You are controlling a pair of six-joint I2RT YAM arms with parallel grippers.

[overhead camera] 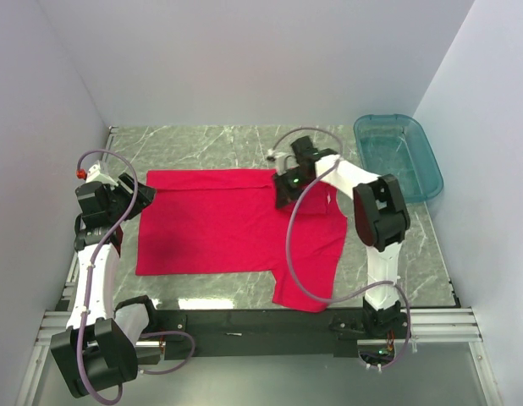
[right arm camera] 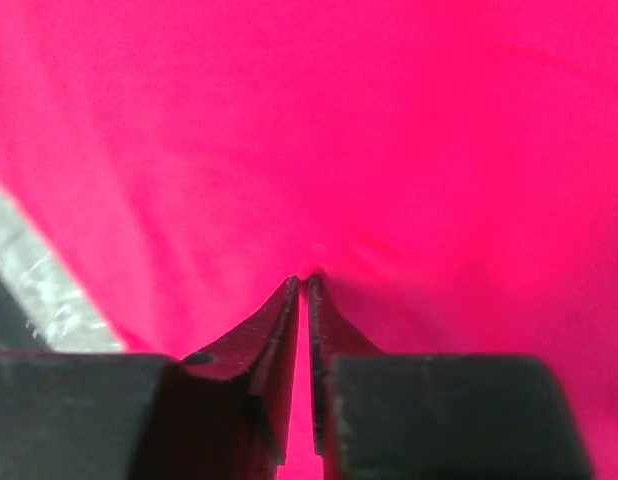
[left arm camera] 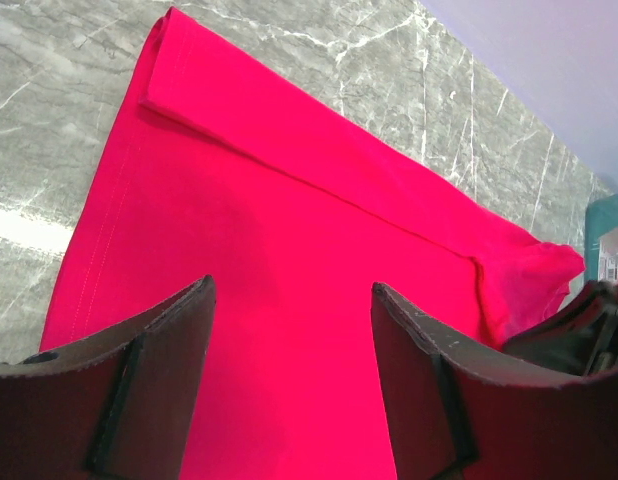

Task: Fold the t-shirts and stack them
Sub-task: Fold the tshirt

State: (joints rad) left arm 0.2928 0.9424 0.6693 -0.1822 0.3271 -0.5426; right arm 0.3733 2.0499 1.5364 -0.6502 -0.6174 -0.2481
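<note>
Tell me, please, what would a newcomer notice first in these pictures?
The bright red t-shirt dominates: it lies spread on the marble table, with its far edge folded over. The right gripper is nearly shut above the cloth near that far edge, while the left gripper hovers open over the shirt's left end. A teal tub stands at the far right corner.

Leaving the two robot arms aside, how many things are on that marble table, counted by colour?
Red: 1, the t-shirt
Teal: 1, the see-through tub
Total: 2
</note>
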